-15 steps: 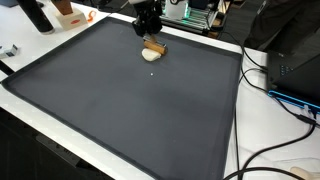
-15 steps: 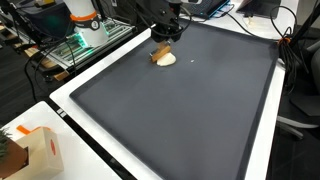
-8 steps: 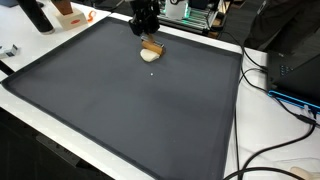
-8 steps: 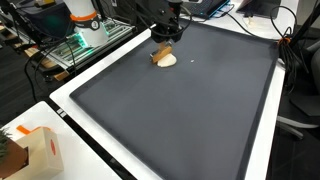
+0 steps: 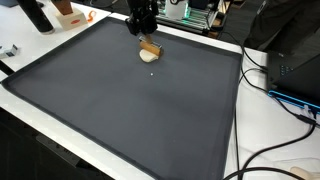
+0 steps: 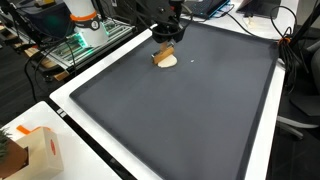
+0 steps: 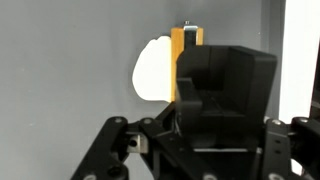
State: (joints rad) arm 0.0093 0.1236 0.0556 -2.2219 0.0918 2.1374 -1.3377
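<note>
A tan wooden block (image 5: pixel 150 46) is held tilted at the far side of the black mat (image 5: pixel 130 110), down against a small white oval piece (image 5: pixel 150 57) lying on the mat. My gripper (image 5: pixel 146 35) comes down from above and is shut on the block's upper end. Both exterior views show this: gripper (image 6: pixel 166 40), block (image 6: pixel 163 53), white piece (image 6: pixel 169 62). In the wrist view the orange-tan block (image 7: pixel 182 55) sticks out past the black gripper (image 7: pixel 205 75), with the white piece (image 7: pixel 152 72) beside it. The fingertips are hidden by the gripper body.
The mat lies on a white table (image 5: pixel 245 120). Cables (image 5: pixel 285 95) run along one side. An orange-and-white box (image 6: pixel 40 150) stands near a corner. Electronics and a green-lit rack (image 6: pixel 75 40) sit beyond the mat's far edge.
The gripper has risen slightly and the wooden block has moved slightly sideways with it, still right against the white piece. The white piece has shifted slightly too.
</note>
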